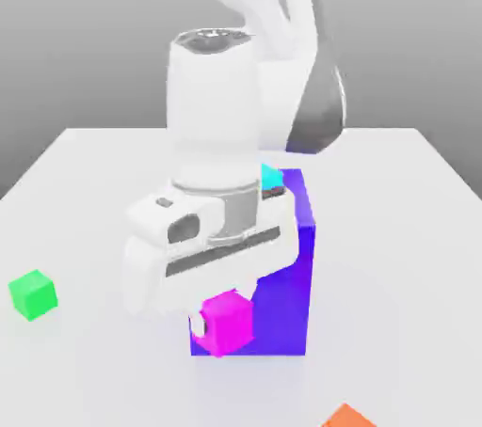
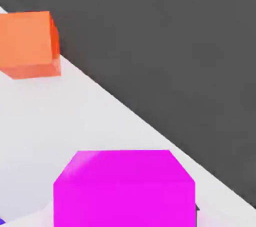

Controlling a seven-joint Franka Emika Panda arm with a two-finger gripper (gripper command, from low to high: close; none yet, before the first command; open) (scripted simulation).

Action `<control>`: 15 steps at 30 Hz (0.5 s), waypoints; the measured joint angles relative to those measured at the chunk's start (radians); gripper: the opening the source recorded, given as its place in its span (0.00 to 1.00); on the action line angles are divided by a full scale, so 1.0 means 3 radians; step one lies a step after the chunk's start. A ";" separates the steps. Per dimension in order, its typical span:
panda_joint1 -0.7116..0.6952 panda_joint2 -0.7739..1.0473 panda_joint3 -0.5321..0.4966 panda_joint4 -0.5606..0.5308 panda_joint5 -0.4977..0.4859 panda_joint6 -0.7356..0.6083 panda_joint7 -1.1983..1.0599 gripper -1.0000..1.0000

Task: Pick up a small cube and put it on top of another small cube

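Centrally, a white robot arm point(image 1: 235, 105) is looming over a white table point(image 1: 85, 190), its gripper point(image 1: 218, 320) closed tight on the magenta cube point(image 1: 226, 324) and holding it in front of a big purple-blue block point(image 1: 287, 303), with a cyan cube point(image 1: 272, 174) peeking out behind the arm. Smaller things are sitting apart: the green cube point(image 1: 34, 294) is resting alone toward the exterior view's left, and an orange cube point(image 1: 346, 417) is lying near the table's front edge. Judging by looks, the magenta cube is seeming light, rigid and smooth-faced, so pinching two opposite flat faces near their middles is looking safest.
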 joint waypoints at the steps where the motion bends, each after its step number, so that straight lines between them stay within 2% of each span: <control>1: -0.0126 -0.0006 -0.0057 0.0002 -0.0001 -0.0023 -0.0004 0.00; 9: -0.1145 -0.0049 -0.0521 -0.0045 -0.0038 -0.0205 0.0000 0.00; 13: -0.1647 -0.0028 -0.0638 -0.0307 -0.0139 -0.0250 0.0123 0.00; 15: -0.1596 0.0091 -0.0569 -0.0335 -0.0062 -0.0151 0.0074 0.00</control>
